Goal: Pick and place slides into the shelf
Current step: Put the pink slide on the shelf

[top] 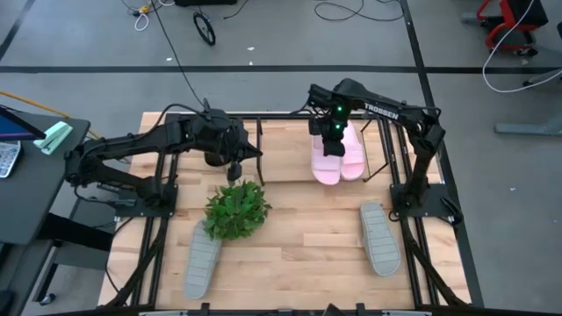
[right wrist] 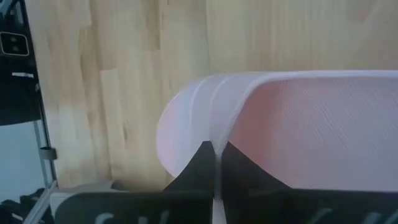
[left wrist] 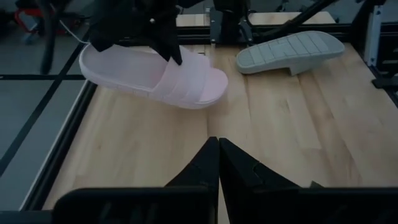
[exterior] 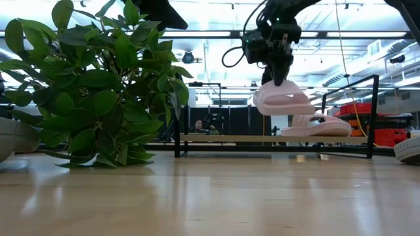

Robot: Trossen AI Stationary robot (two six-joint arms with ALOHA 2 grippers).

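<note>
A pink slide (top: 326, 159) hangs pinched at its strap in the right gripper (top: 333, 140), lifted just above the shelf (exterior: 275, 139), its long axis running front to back. Beside it, a second pink slide (top: 353, 154) already rests on the shelf. Two grey slides (top: 379, 237) (one (top: 201, 258) by the plant (top: 236, 209)) remain on the table (top: 299, 237). The left gripper (top: 234, 167) waits, fingers pressed together.

Robotics lab, floor cables (top: 338, 10), ceiling strip lights (exterior: 216, 33)
</note>
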